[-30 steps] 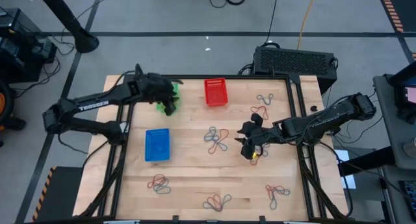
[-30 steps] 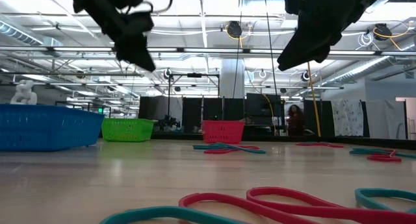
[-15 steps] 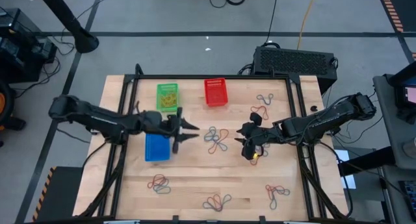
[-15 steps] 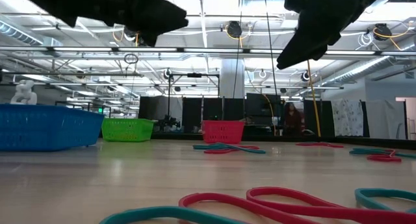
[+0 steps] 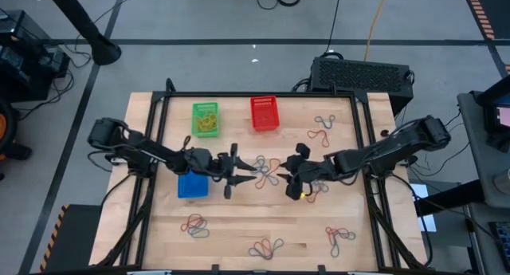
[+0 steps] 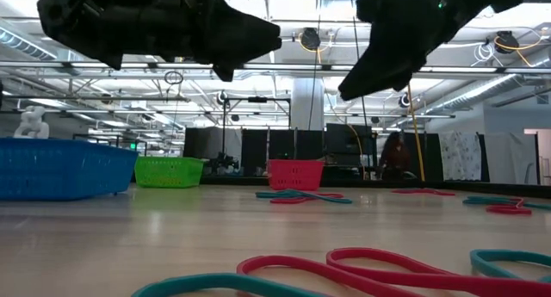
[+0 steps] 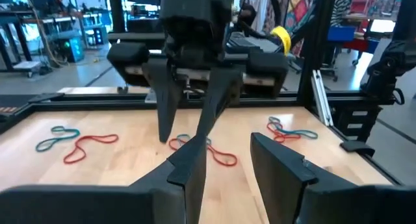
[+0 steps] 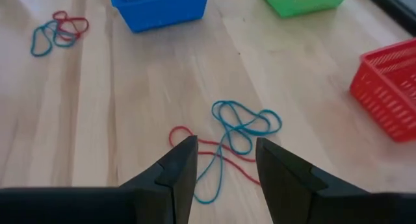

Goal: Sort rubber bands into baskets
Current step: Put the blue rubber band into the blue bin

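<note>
On the wooden worktop (image 5: pixel 239 211), both arms meet over the central tangle of red and blue rubber bands (image 5: pixel 267 170). The left tool (image 5: pixel 245 171) reaches in from 9 o'clock, its fingers partly open with nothing between them, tips just beside the tangle's edge. The right tool (image 5: pixel 293 179) comes from 3 o'clock and hangs over the tangle's other side; its two fingers (image 8: pixel 179 169) stand apart, also empty, with the tangle lying on the wood just ahead of them.

The green basket (image 5: pixel 205 119) sits toward 11 o'clock and already holds some bands. The red basket (image 5: pixel 264 113) stands just beside it toward 12 o'clock. The blue basket (image 5: pixel 192 185) lies at 9 o'clock, partly under the left arm.

More clusters of rubber bands lie scattered: one at 2 o'clock (image 5: pixel 322 128), one at 7 o'clock (image 5: pixel 194 225), one at 6 o'clock (image 5: pixel 265 247) and one at 5 o'clock (image 5: pixel 340 237).
</note>
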